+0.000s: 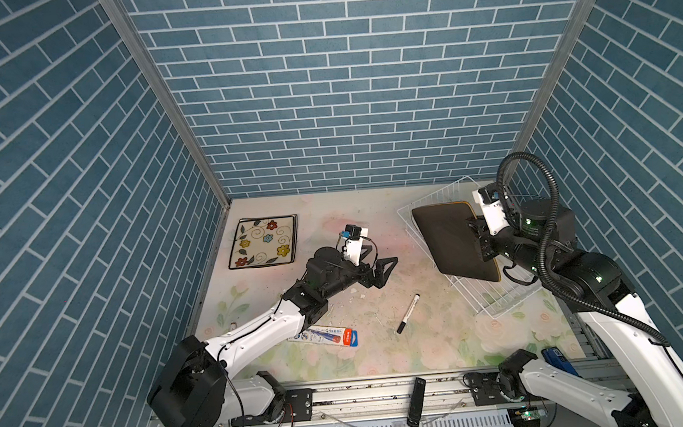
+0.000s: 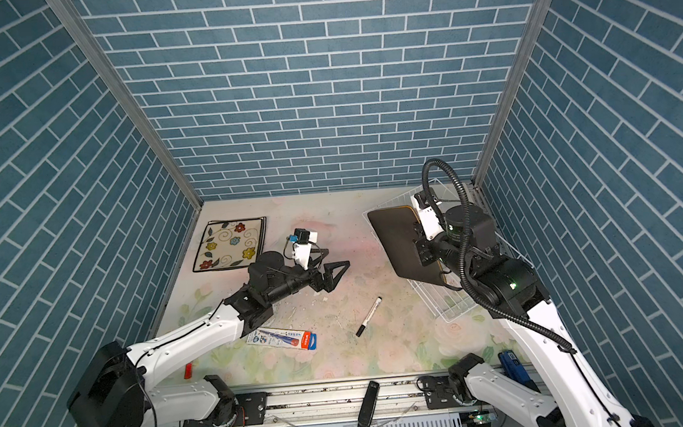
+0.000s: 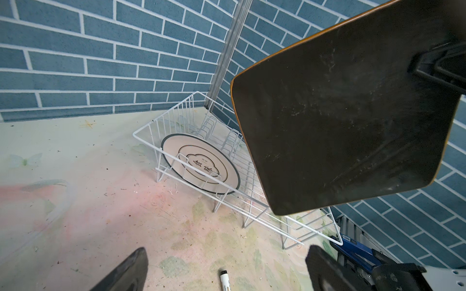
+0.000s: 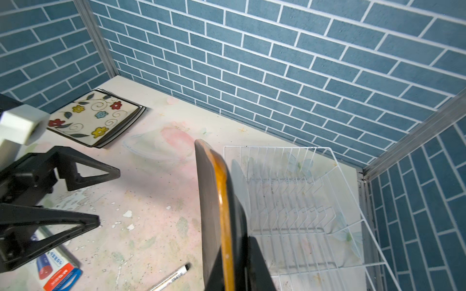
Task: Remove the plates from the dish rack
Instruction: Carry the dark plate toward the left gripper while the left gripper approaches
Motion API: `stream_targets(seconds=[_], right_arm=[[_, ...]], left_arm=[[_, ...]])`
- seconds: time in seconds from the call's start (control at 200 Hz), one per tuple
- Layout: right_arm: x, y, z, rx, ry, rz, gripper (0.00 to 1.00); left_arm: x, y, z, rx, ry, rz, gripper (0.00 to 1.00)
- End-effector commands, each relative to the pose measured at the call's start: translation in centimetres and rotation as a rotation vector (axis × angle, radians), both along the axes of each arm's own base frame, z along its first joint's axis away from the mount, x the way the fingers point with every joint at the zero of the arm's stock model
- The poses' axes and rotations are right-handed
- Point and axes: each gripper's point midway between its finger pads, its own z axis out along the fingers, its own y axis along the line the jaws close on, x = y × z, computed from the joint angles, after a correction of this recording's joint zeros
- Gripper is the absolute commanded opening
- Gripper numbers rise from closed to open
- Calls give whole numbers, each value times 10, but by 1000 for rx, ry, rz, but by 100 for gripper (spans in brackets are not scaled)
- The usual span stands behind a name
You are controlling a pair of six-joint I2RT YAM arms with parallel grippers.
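right gripper clamps black plate, on edge above rack | plate stack lies far left of it | left gripper open, nearer stack | round plate in rack

Left gripper is hovering low, holding its fingers wide apart; right gripper is hanging raised, fingers pinching together.

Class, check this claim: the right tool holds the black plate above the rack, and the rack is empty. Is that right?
No: the rack is not empty. The left wrist view shows a round white plate leaning inside it; the right tool does hold the black plate above.
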Motion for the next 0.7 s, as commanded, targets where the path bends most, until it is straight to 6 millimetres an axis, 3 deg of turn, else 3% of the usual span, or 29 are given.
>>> stream_targets(seconds=[0.0, 0.135, 0.4, 0.695], right_arm=[[-4, 24, 74, 249, -164, 78, 0], [7, 44, 62, 283, -124, 119, 0], [43, 91, 5, 385, 27, 171, 0], [61, 118, -15, 501, 94, 211, 0]], left_arm=[[1, 0, 9, -26, 6, -12, 100], [0, 4, 14, -32, 10, -13, 100], [18, 33, 4, -85, 144, 46, 100], [20, 67, 2, -56, 179, 108, 100]])
